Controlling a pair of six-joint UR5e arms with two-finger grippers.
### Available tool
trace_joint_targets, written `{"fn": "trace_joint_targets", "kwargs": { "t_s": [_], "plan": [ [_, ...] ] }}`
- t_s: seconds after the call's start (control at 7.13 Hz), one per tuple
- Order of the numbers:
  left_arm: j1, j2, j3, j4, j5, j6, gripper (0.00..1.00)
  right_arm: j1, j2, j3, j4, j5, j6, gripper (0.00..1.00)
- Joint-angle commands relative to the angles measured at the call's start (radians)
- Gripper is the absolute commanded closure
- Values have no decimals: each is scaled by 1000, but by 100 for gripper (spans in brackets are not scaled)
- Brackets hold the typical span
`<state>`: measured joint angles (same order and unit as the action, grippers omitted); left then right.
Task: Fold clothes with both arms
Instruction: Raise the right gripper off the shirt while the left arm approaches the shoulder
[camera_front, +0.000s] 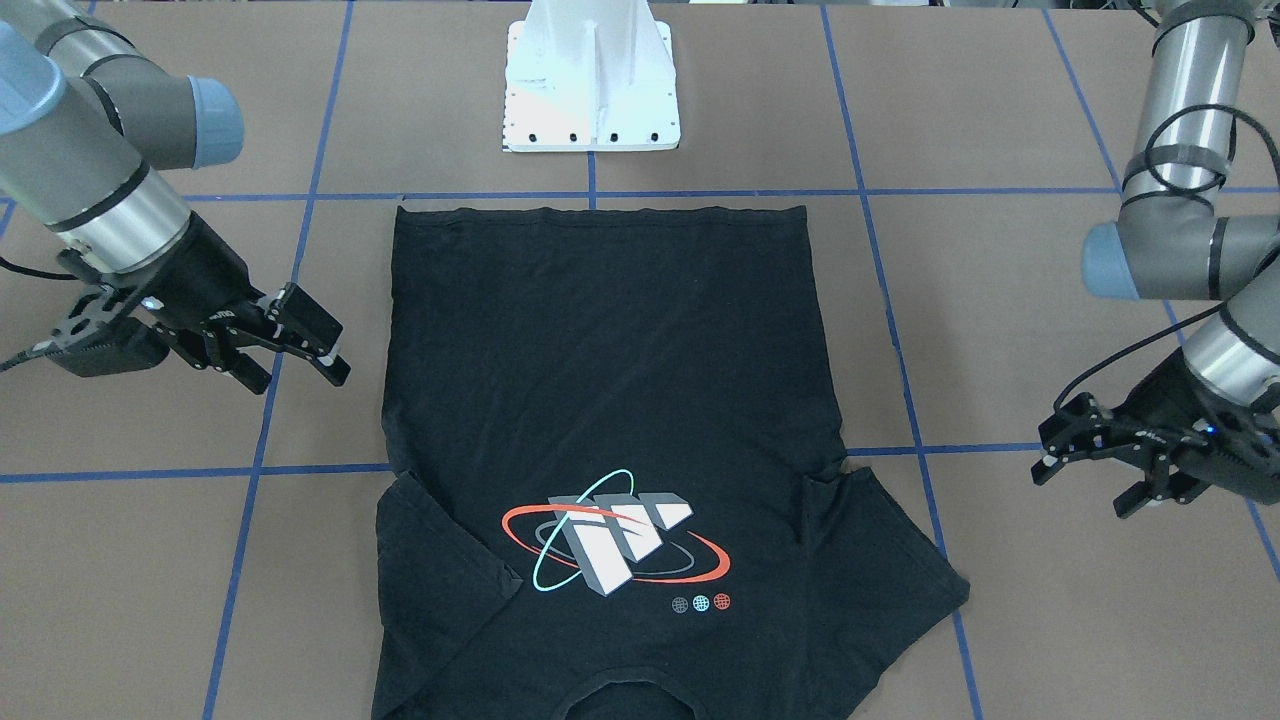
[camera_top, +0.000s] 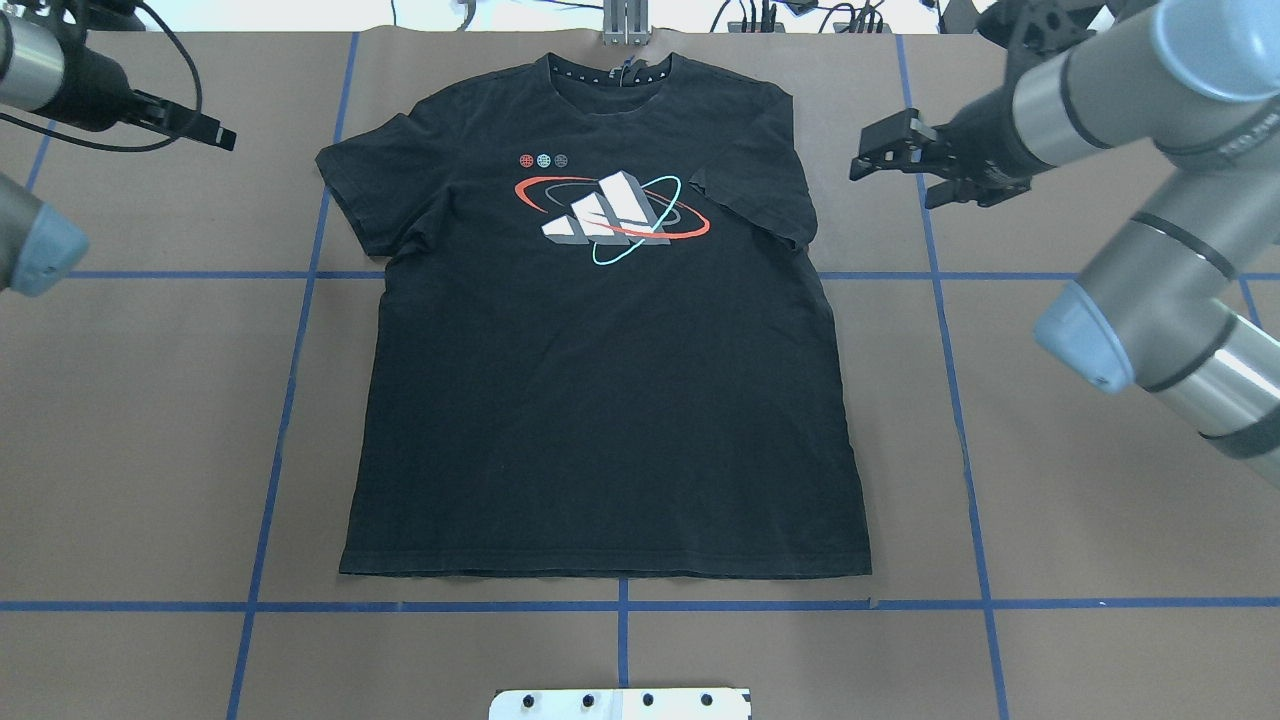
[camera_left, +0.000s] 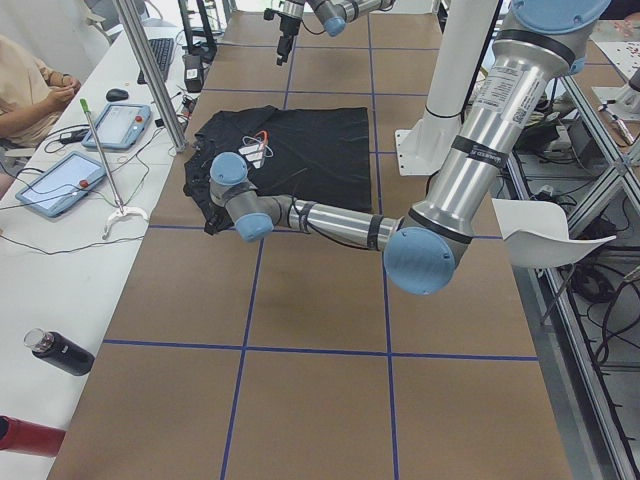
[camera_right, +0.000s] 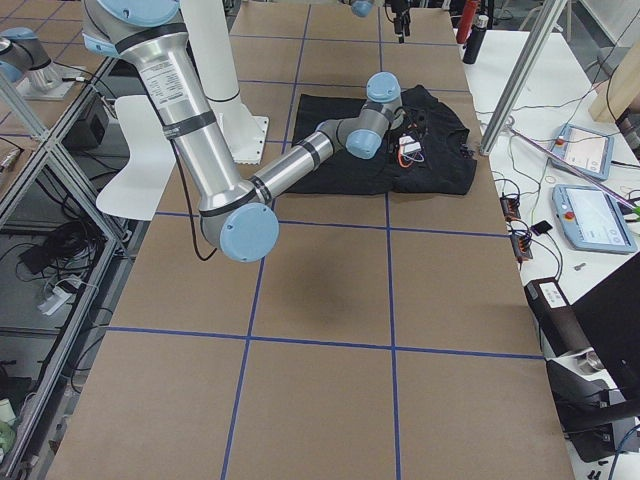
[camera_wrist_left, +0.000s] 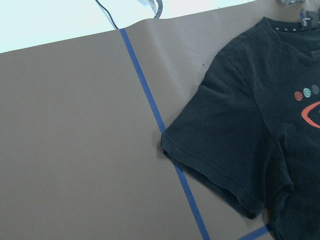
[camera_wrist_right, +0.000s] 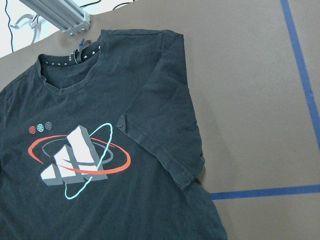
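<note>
The black T-shirt (camera_top: 600, 400) lies flat on the brown table, logo side up, with its collar at the far edge and its hem toward the robot's base. The left sleeve is spread out, the right one folded in over the shirt. My left gripper (camera_front: 1082, 490) hovers open beside the sleeve on that side (camera_wrist_left: 225, 145), clear of the cloth; in the overhead view my left gripper (camera_top: 225, 135) shows at the top left. My right gripper (camera_top: 897, 185) hangs open just outside the other sleeve (camera_wrist_right: 165, 135), with nothing between its fingers; it also shows in the front-facing view (camera_front: 300, 380). Neither wrist view shows any fingers.
The white pedestal base (camera_front: 590, 90) stands behind the hem. Blue tape lines (camera_top: 290, 380) grid the table. An aluminium post (camera_top: 625, 20) rises past the collar. A side desk holds tablets (camera_left: 60, 185), a bottle (camera_left: 60, 352) and a seated person (camera_left: 30, 90).
</note>
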<state>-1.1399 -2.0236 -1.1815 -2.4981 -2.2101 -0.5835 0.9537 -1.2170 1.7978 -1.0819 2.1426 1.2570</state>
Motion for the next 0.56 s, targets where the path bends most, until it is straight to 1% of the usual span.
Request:
{"fn": "trace_joint_targets", "kwargs": {
  "t_s": [0.0,0.14,0.28,0.42],
  "plan": [
    [43,-94,228,-179,33,-42,11,7,-55,64,0,4,-2,0],
    [46,-124,294,-239,33,-70,11,7,-64,63,2,0,-2,0],
    [90,-127,299,-266,36,-131,14,5,-70,66,4,-9,-1,0],
    [106,-139,303,-280,52,-184,18,4,-70,57,5,-12,-1,0]
  ]
}}
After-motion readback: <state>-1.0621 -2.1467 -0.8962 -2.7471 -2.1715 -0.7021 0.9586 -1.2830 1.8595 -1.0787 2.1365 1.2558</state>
